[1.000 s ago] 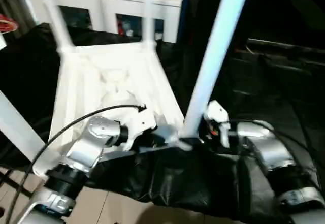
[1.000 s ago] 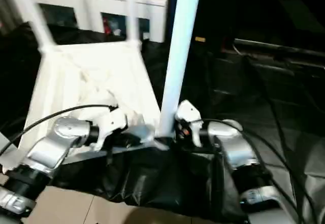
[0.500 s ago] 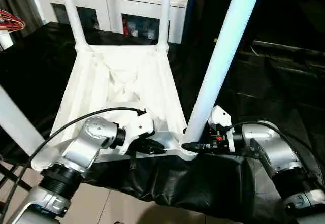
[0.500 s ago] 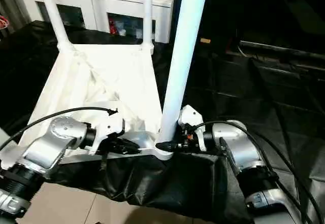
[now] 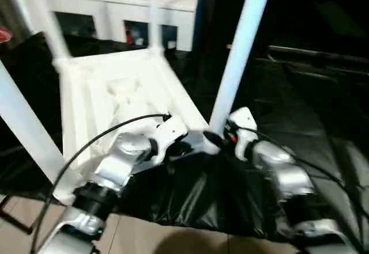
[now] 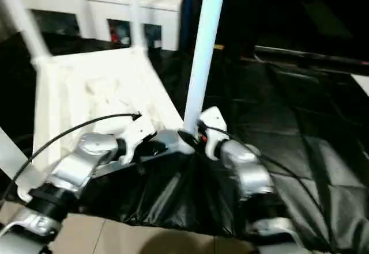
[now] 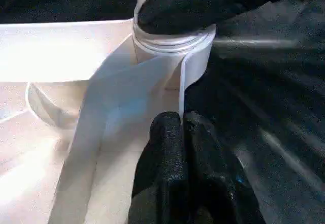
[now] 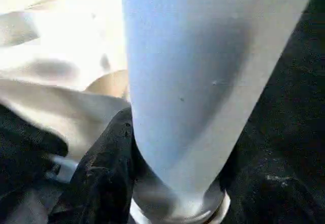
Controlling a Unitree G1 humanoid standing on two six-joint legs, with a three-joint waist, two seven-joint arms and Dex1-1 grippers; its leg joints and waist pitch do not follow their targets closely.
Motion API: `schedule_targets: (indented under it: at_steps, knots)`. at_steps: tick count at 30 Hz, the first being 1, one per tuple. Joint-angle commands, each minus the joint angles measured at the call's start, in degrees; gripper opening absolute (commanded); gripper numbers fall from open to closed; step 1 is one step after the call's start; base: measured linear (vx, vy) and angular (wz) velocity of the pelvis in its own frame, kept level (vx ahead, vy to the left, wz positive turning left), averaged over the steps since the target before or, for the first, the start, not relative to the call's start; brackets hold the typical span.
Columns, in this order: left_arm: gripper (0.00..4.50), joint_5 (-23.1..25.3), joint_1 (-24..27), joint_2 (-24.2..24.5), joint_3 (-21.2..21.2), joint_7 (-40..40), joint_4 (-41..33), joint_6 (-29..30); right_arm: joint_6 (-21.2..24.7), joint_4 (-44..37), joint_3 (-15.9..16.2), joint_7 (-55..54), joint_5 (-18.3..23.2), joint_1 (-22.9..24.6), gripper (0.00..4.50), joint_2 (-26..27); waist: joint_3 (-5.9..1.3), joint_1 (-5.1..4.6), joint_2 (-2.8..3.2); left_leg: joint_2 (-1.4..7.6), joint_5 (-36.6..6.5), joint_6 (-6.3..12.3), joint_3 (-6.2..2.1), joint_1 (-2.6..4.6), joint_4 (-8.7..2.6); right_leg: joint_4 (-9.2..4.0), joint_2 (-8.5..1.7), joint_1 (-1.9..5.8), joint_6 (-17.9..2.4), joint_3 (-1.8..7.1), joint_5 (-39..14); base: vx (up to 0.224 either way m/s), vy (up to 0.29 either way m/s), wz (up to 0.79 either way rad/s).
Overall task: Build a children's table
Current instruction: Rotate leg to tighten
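The children's table (image 5: 121,93) lies upside down on a black-draped counter (image 5: 300,116), legs up. The right gripper (image 5: 218,140), jaws partly open, clasps the leg (image 5: 237,64) at the near corner socket. Beside that socket, the left gripper (image 7: 185,137) has its jaws closed against the tabletop's rim.

Head views are smeared by motion blur right now. All four legs run out of view: the near right leg (image 5: 239,58), the two far legs (image 5: 154,15) beside it, and the near left leg (image 5: 23,121), which enters from the side edge. The near right leg's base is masked by the right gripper (image 5: 216,140). The items on the cabinet (image 5: 109,3) behind the tabletop (image 5: 115,87) are too blurred to identify.
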Motion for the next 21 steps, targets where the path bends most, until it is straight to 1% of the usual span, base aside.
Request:
schedule_targets:
  at_steps: [1, 2, 3, 4, 5, 6, 8, 9, 10, 11, 12, 13, 14, 15, 16, 18, 19, 21]
  knots:
    - [0.00, -0.9, -1.9, -5.7, -4.1, 0.3, -0.9, -1.0, 0.7, 2.6, 5.9, 1.1, -0.8, -0.4, 1.99, 5.9, -2.85, -0.30, 0.77, 2.96, -24.4, -1.31, -2.64, 0.69, -4.81, -5.77, -5.06, 1.26, -5.9, 2.90, -29.6, 0.000, 0.000, 0.00]
    - [0.00, -0.9, -1.8, -5.8, -4.2, 0.3, -1.0, -1.0, 0.8, 2.3, 5.6, 1.9, 0.1, -0.4, 1.99, 6.3, -2.79, -0.43, 0.78, 2.93, -24.7, -1.13, -2.60, 0.70, -4.78, -5.77, -5.07, 1.26, -6.2, 2.98, -28.9, 0.000, 0.000, 0.00]
    - [0.00, -0.9, -1.8, -5.8, -4.2, 0.2, -1.0, -1.0, 0.8, 2.2, 5.5, 1.9, 0.1, -0.4, 2.55, 6.3, -2.79, -0.39, 0.75, 2.91, -24.7, -1.01, -2.52, 0.76, -4.76, -5.77, -5.05, 1.18, -6.3, 3.06, -28.7, 0.000, 0.000, 0.00]
    - [0.00, -1.2, -1.5, -5.2, -4.2, -0.3, -1.4, -1.3, 1.2, 0.8, 5.6, 4.1, 1.1, 0.1, 2.69, 6.3, -2.82, -0.33, 0.65, 2.89, -24.4, -0.75, -2.42, 0.84, -4.73, -5.69, -5.10, 1.12, -6.8, 3.24, -28.0, 0.000, 0.000, 0.00]
    - [0.00, -1.3, -1.4, -5.0, -4.2, -0.5, -1.4, -1.4, 1.5, 0.5, 5.7, 4.6, 1.3, 0.2, 2.68, 6.1, -2.78, -0.30, 0.72, 2.92, -24.0, -0.59, -2.37, 0.74, -4.80, -5.59, -5.07, 1.15, -7.1, 3.34, -27.4, 0.000, 0.000, 0.00]
    - [0.00, -1.8, -1.1, -4.1, -3.9, -1.7, -1.8, -2.4, 1.7, -0.5, 6.1, 6.7, 1.5, 0.7, 2.88, 5.0, -2.87, -0.31, 0.54, 2.96, -23.7, -0.46, -2.32, 0.69, -4.80, -5.48, -5.05, 1.22, -7.4, 3.42, -26.6, 0.000, 0.000, 0.00]
    - [0.00, -2.1, -0.9, -3.6, -3.8, -2.4, -2.0, -3.0, 1.6, -0.8, 6.3, 7.5, 1.4, 0.9, 2.88, 4.4, -2.91, -0.13, 0.64, 3.01, -22.5, -0.26, -2.23, 0.59, -4.84, -5.29, -5.11, 1.30, -7.8, 3.59, -25.0, 0.000, 0.000, 0.00]
    - [0.00, -2.8, -0.4, -2.2, -3.3, -4.4, -2.4, -5.2, 1.5, -1.7, 7.0, 10.5, 1.4, 1.3, 3.04, 2.3, -3.03, -0.01, 0.58, 3.00, -21.6, 0.07, -2.16, 0.51, -4.78, -5.15, -5.11, 1.49, -8.2, 3.66, -23.7, 0.000, 0.000, 0.00]
    - [0.00, -2.9, -0.3, -2.0, -3.2, -4.7, -2.5, -5.2, 1.4, -1.7, 7.1, 11.0, 1.4, 1.4, 3.14, 2.0, -3.07, 0.02, 0.59, 3.04, -21.0, 0.22, -2.06, 0.45, -4.78, -4.99, -5.12, 1.52, -8.5, 3.77, -22.7, 0.000, 0.000, 0.00]
    - [0.00, -3.1, -0.1, -1.7, -3.0, -5.1, -2.7, -5.2, 1.2, -1.8, 7.3, 11.8, 1.4, 1.4, 3.14, 1.4, -3.10, 0.03, 0.58, 3.07, -20.3, 0.37, -1.98, 0.41, -4.78, -4.87, -5.13, 1.54, -8.9, 3.84, -21.6, 0.000, 0.000, 0.00]
    - [0.00, -3.5, 0.3, -0.7, -2.6, -6.6, -3.0, -6.0, 1.0, -2.2, 7.8, 14.8, 1.7, 1.5, 3.14, -0.3, -3.26, 0.14, 0.53, 3.09, -18.1, 0.97, -1.83, 0.25, -4.71, -4.43, -5.04, 1.84, -10.1, 3.89, -18.3, 0.000, 0.000, 0.00]
    - [0.00, -4.0, 0.5, -0.2, -2.3, -7.5, -3.3, -6.0, 0.5, -2.8, 8.1, 16.9, 1.9, 1.7, 3.14, -1.5, -3.34, 0.18, 0.50, 3.10, -17.2, 1.23, -1.76, 0.17, -4.64, -4.25, -5.08, 1.97, -10.5, 3.95, -17.2, 0.000, 0.000, 0.00]
    - [0.00, -4.3, 0.7, 0.1, -2.2, -8.1, -3.5, -5.9, 0.2, -3.2, 8.3, 18.4, 2.1, 1.8, 3.14, -2.2, -3.42, 0.31, 0.47, 3.12, -15.3, 1.76, -1.62, 0.12, -4.54, -4.00, -5.08, 2.07, -11.2, 4.02, -15.1, 0.000, 0.000, 0.00]
    - [0.00, -4.9, 1.0, 0.9, -2.2, -9.9, -3.8, -6.8, -0.2, -3.8, 8.7, 21.2, 2.4, 1.9, 3.14, -3.7, -3.47, 0.33, 0.44, 3.08, -14.5, 2.00, -1.50, 0.10, -4.45, -3.84, -5.08, 2.10, -11.6, 4.06, -14.1, 0.000, 0.000, 0.00]
    - [0.00, -5.4, 1.2, 1.5, -2.2, -11.3, -4.1, -7.0, -0.6, -4.4, 9.0, 23.4, 2.6, 2.0, 3.14, -4.9, -3.55, 0.55, 0.44, 2.98, -13.1, 2.66, -1.41, 0.07, -4.28, -3.73, -5.09, 2.30, -12.0, 4.02, -13.0, 0.000, 0.000, 0.00]
    - [0.00, -5.9, 1.5, 2.3, -2.3, -12.8, -4.4, -7.5, -0.9, -4.8, 9.2, 25.9, 2.9, 2.2, 3.14, -6.3, -3.61, 0.71, 0.35, 3.06, -11.2, 3.54, -1.30, -0.08, -4.21, -3.47, -5.05, 2.43, -12.6, 4.09, -11.4, 0.000, 0.000, 0.00]
    - [0.00, -6.2, 1.7, 3.4, -2.4, -14.7, -4.6, -8.7, -1.3, -5.6, 9.6, 30.4, 3.2, 2.5, 3.14, -8.3, -3.86, 1.28, 0.39, 3.09, -8.7, 4.43, -1.25, -0.08, -4.07, -3.10, -5.01, 2.70, -13.1, 4.06, -8.9, 0.000, 0.000, 0.00]
    - [0.00, -6.5, 1.8, 3.9, -2.4, -15.5, -4.7, -9.2, -1.6, -6.0, 9.8, 32.4, 3.4, 2.6, 3.14, -9.2, -3.89, 1.63, 0.42, 3.18, -7.2, 4.97, -1.14, -0.03, -4.04, -2.71, -4.89, 2.61, -13.7, 4.11, -6.3, 0.000, 0.000, 0.00]
